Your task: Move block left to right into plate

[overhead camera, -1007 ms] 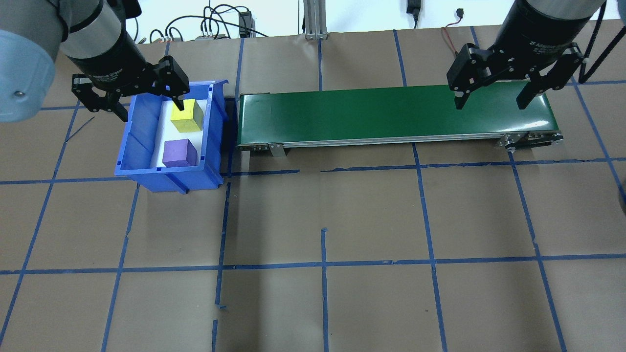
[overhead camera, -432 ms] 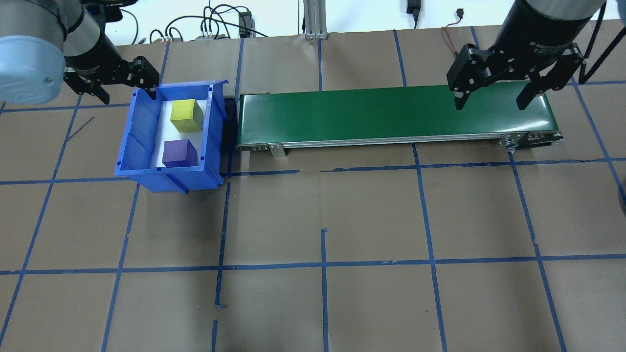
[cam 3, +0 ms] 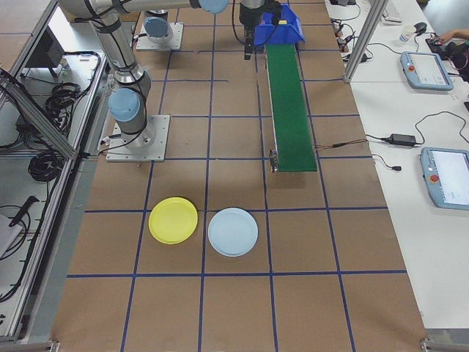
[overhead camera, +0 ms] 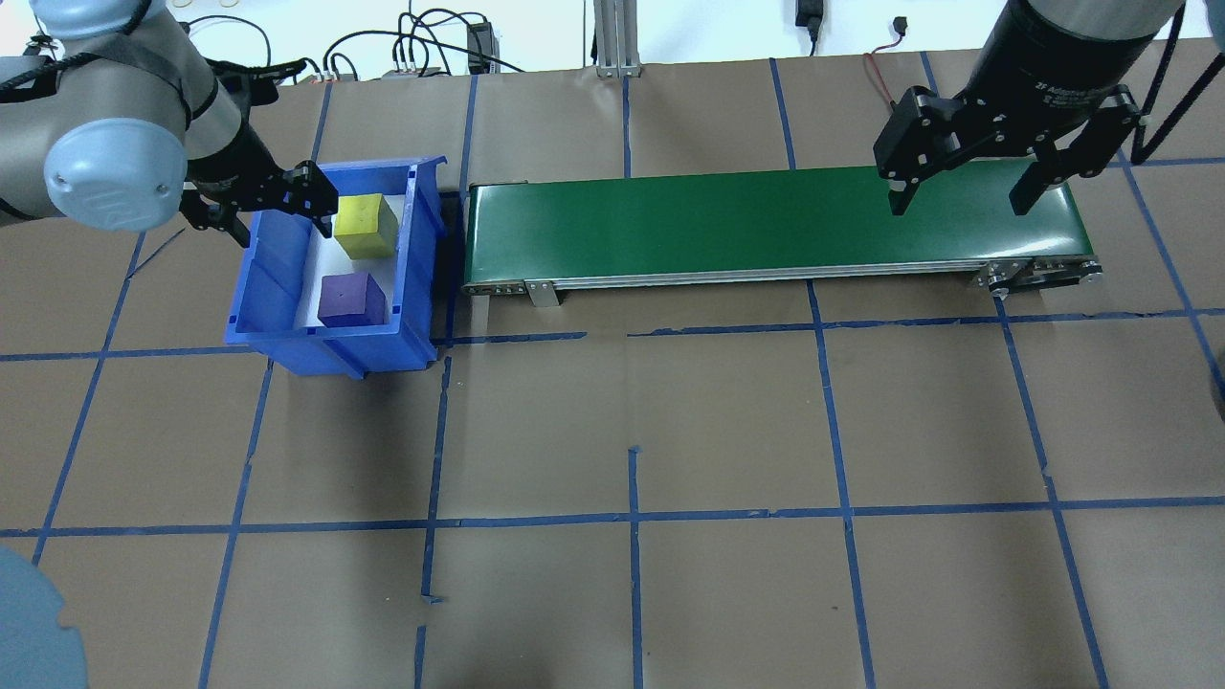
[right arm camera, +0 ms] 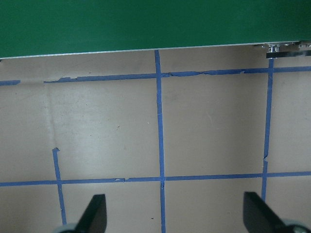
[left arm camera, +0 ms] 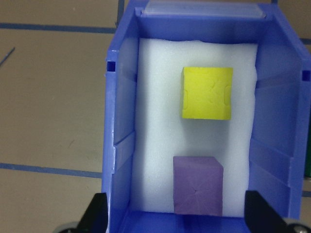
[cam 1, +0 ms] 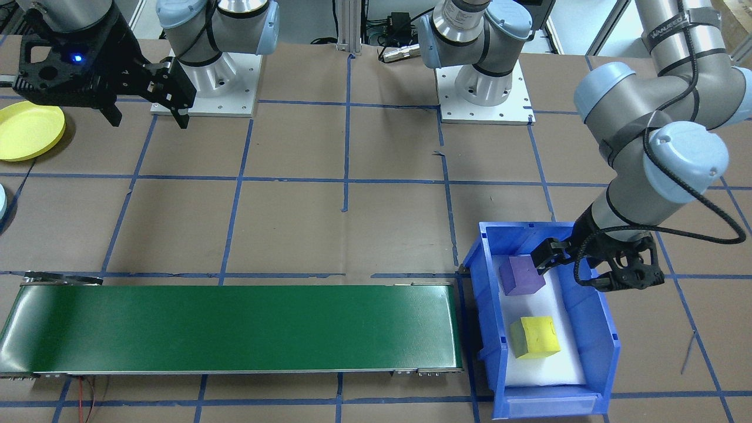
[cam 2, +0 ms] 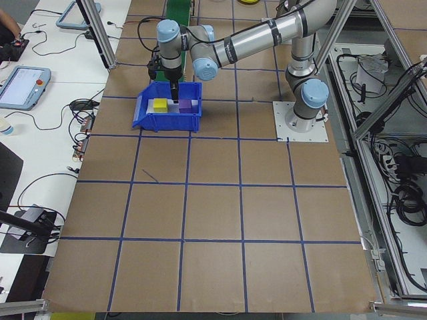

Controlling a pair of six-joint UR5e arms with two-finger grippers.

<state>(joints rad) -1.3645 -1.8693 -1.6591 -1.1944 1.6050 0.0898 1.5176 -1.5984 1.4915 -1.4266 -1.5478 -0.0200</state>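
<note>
A yellow block (overhead camera: 365,226) and a purple block (overhead camera: 350,298) rest on white foam inside a blue bin (overhead camera: 325,349). My left gripper (overhead camera: 271,206) hovers open above the bin. In the left wrist view its fingertips (left arm camera: 99,213) stand wide apart, with the purple block (left arm camera: 198,185) between them and the yellow block (left arm camera: 207,93) farther on. In the front view one finger (cam 1: 540,258) is beside the purple block (cam 1: 521,275). My right gripper (overhead camera: 962,196) hangs open and holds nothing above the table in front of the conveyor. The yellow plate (cam 1: 26,130) lies on the table near my right arm's base.
A long green conveyor (overhead camera: 766,225) runs from the bin toward my right side. Beside the yellow plate (cam 3: 173,220) lies a light-blue plate (cam 3: 233,232). The brown table carries a grid of blue tape. Cables lie along the far edge.
My left gripper swung away from the yellow block to the bin's back left, then turned and came back over the bin. Both blocks and the right arm stayed still.
</note>
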